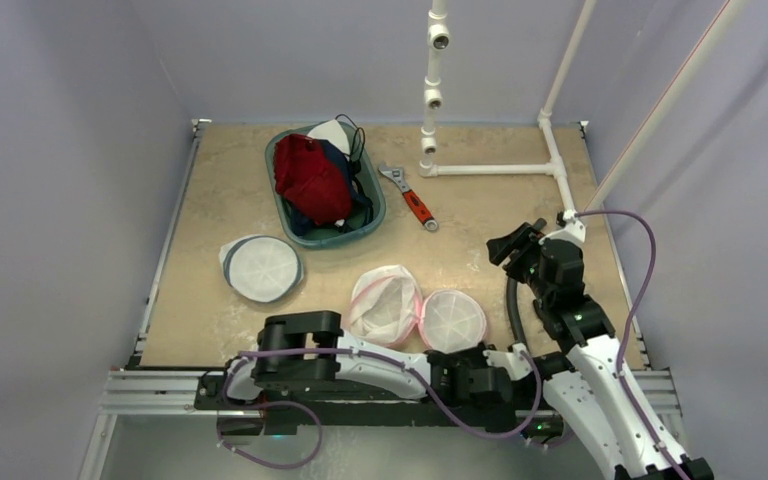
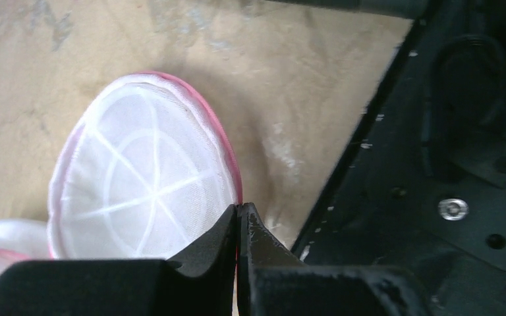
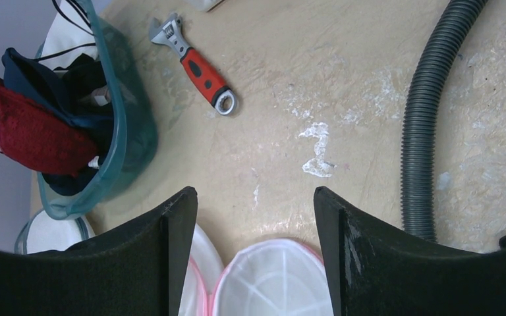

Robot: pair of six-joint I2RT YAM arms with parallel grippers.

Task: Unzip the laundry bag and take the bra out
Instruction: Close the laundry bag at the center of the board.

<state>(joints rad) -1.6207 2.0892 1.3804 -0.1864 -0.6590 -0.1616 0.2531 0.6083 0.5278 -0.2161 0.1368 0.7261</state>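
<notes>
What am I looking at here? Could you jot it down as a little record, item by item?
left gripper: shut on the pink laundry bag at its rim
right gripper: open, holding nothing
pink laundry bag: two round mesh halves side by side
basket: teal, holds red and dark clothes
wrench: red handle, lying beside basket
second bag: grey rim, apart from pink one

Pink-rimmed white mesh laundry bag [image 1: 390,300], one crumpled half beside one flat round half, near-centre of the tabletop [image 1: 220,190].
</notes>
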